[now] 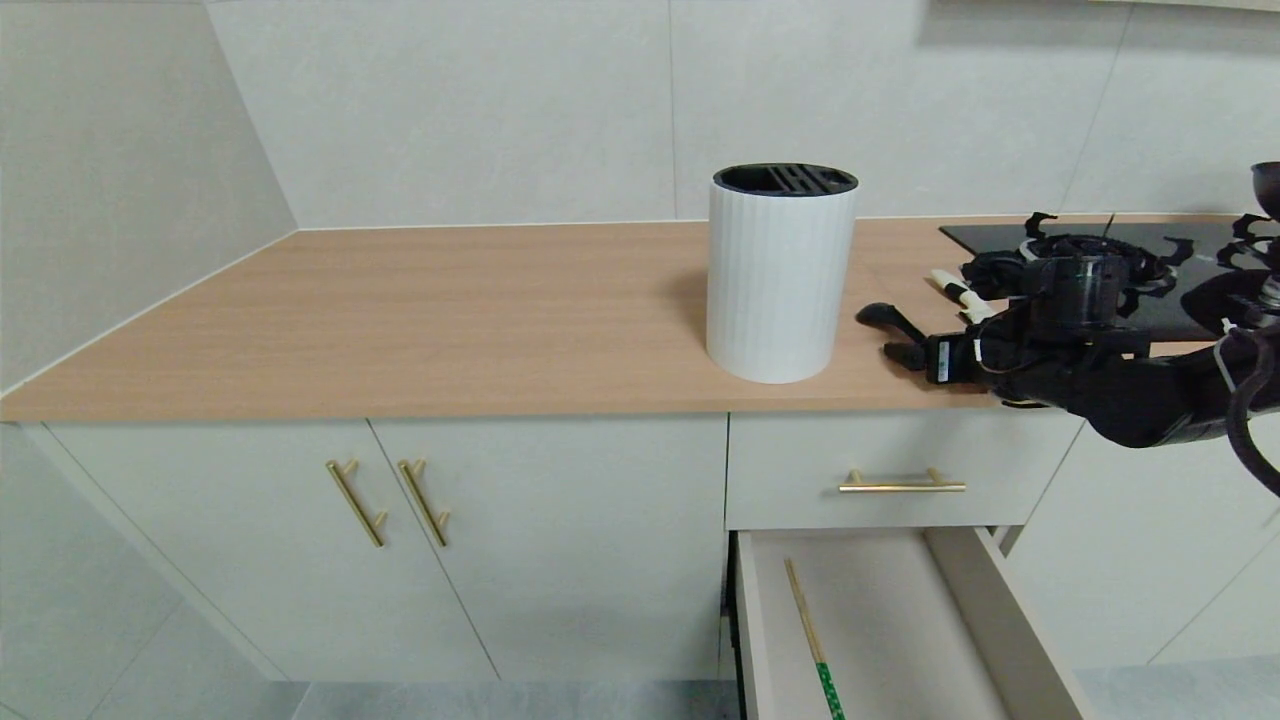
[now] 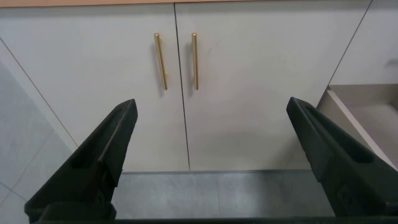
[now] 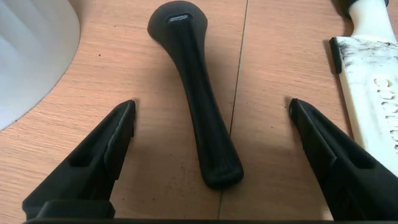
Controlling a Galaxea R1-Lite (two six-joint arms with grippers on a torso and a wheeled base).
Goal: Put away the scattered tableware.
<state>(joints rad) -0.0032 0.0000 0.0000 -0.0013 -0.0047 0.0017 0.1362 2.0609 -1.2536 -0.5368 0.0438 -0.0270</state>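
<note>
A black utensil [image 3: 196,93] lies flat on the wooden counter [image 1: 450,320], just right of the white ribbed holder [image 1: 780,275]. My right gripper [image 3: 211,111] is open, low over the counter, with one finger on each side of the utensil's handle and not touching it. In the head view the right gripper [image 1: 912,350] sits over the utensil's middle; the utensil's narrow end is hidden under it. A white knife [image 3: 373,93] lies close beside it. My left gripper [image 2: 211,106] is open and holds nothing, down in front of the cabinet doors.
A drawer [image 1: 890,620] stands pulled out below the counter, with chopsticks [image 1: 808,630] lying inside. The black stove [image 1: 1090,255] is at the counter's right end, the knife [image 1: 958,292] at its edge. Gold door handles [image 2: 160,61] face the left gripper. The holder's wall [image 3: 31,50] stands close to one right finger.
</note>
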